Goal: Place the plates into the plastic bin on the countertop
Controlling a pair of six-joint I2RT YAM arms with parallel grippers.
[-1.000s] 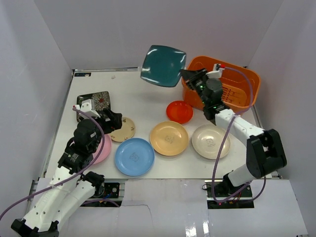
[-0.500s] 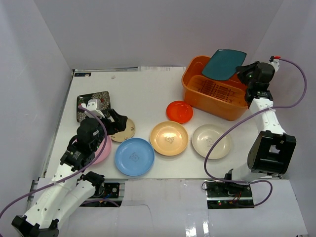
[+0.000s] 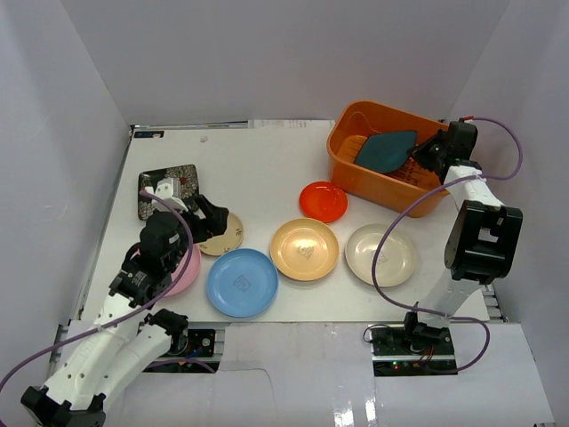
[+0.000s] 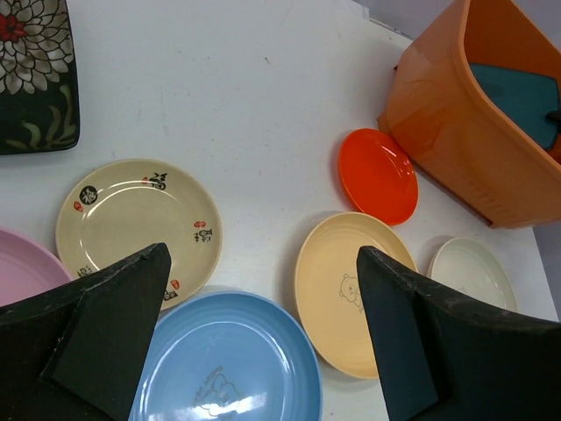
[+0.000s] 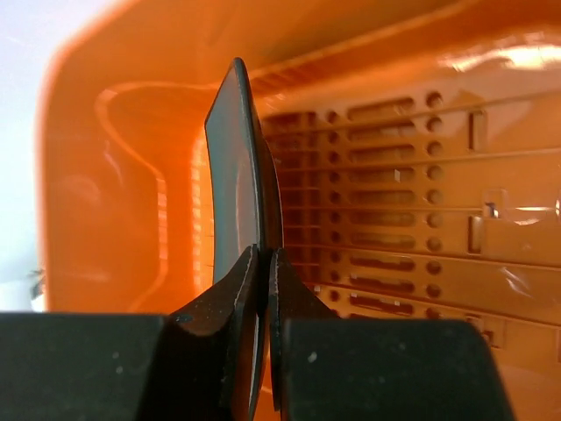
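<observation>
Right hand (image 5: pixel 263 256) clamped on teal plate (image 5: pixel 232 175) inside plastic bin (image 3: pixel 382 189), two o'clock; release judged next. Left hand (image 4: pixel 261 263) spread, empty.

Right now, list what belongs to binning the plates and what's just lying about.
For the job: orange bin, teal plate in the right jaws, red plate, yellow plate, cream plate, blue plate, pink plate, beige printed plate, black flowered plate.
Lying about: dark tag at the far left corner.
</observation>
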